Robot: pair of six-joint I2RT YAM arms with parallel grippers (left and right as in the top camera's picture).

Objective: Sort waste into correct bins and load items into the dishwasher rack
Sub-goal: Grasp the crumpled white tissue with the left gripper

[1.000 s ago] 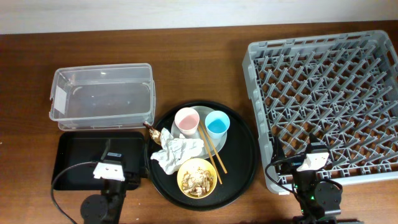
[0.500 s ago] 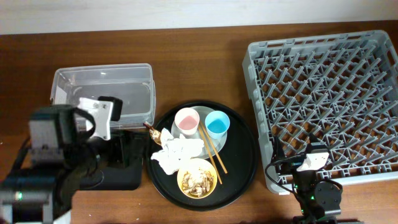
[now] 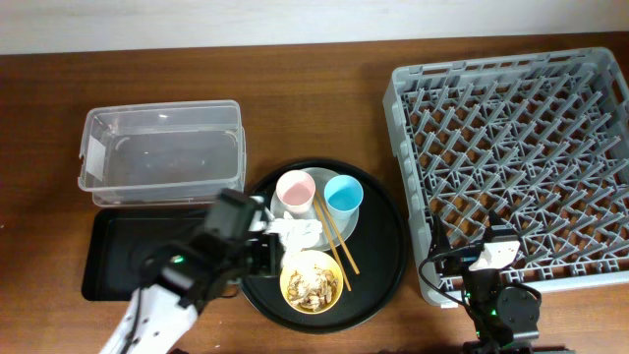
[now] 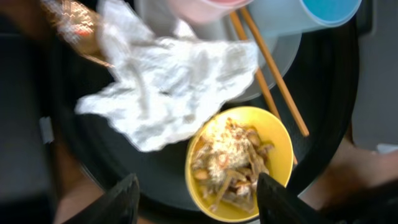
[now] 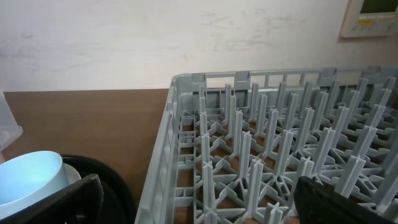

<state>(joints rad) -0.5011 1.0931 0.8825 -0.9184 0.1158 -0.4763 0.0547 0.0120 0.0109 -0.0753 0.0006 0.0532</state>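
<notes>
My left gripper (image 3: pixel 263 254) is open and empty over the left part of the round black tray, above the crumpled white napkin (image 3: pixel 295 234) and the yellow bowl (image 3: pixel 287 280). In the left wrist view its fingers (image 4: pixel 202 202) straddle the bowl's (image 4: pixel 273 134) near rim. The bowl holds beige food scraps (image 4: pixel 227 162). The napkin (image 4: pixel 168 81) lies beside it, and the brown-gold wrapper (image 4: pixel 68 18) is at the top left. The chopsticks (image 3: pixel 339 246) lean off the pale plate (image 3: pixel 346 224), which carries the pink cup (image 3: pixel 295 192) and blue cup (image 3: pixel 344 197). My right gripper (image 3: pixel 491 261) is open at the grey rack's (image 3: pixel 393 147) front edge.
The clear tub (image 3: pixel 162 108) stands at the back left, with the shallow black tray (image 3: pixel 118 246) in front of it. The round black tray (image 3: pixel 378 256) sits between them and the rack. The right wrist view shows rack pegs (image 5: pixel 249 143) and the blue cup (image 5: pixel 31 177).
My left arm has moved from its rest over the shallow black tray and swung right, ending over the round tray's left side. The right arm has not moved.
</notes>
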